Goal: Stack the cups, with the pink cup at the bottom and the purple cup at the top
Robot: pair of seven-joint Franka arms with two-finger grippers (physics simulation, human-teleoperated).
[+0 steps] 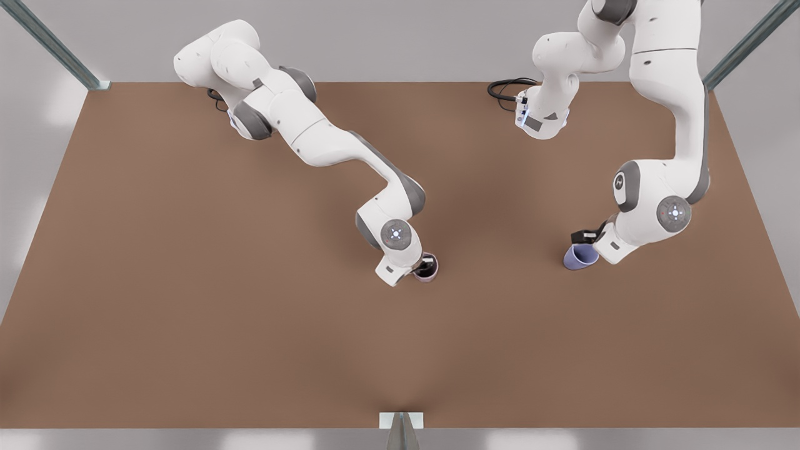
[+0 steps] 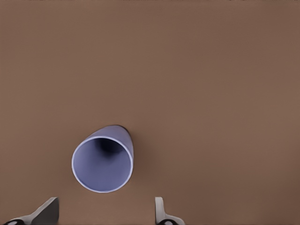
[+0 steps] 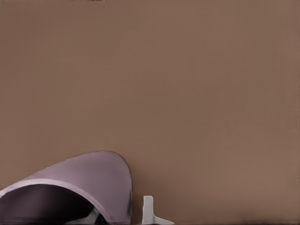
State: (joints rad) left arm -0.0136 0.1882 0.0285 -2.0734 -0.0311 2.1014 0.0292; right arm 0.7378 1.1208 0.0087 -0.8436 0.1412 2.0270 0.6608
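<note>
The purple cup stands on the brown bench toward the front view's right, under the end of the arm that reaches down from the upper right corner. That arm carries the left claw, which hovers over the cup. In the left wrist view the purple cup shows its open mouth and pale inside, and the two fingertips stand spread, one to each side of it and clear of its wall (the cup sits a little off the middle of the gap, nearer one tip). Nothing is pinched there.

The pink cup is near the middle of the bench, well apart from the purple one, upright with its dark inside showing. The right claw, on the arm that stretches in from the upper left of the front view, sits right at this cup. In the right wrist view the pink cup looms close, its rim curving across the near corner; one fingertip stands just outside the wall, while another shows dimly inside the mouth, so the claw straddles the wall. Whether it truly presses the wall I cannot tell.

The cups are not yet stacked.
</note>
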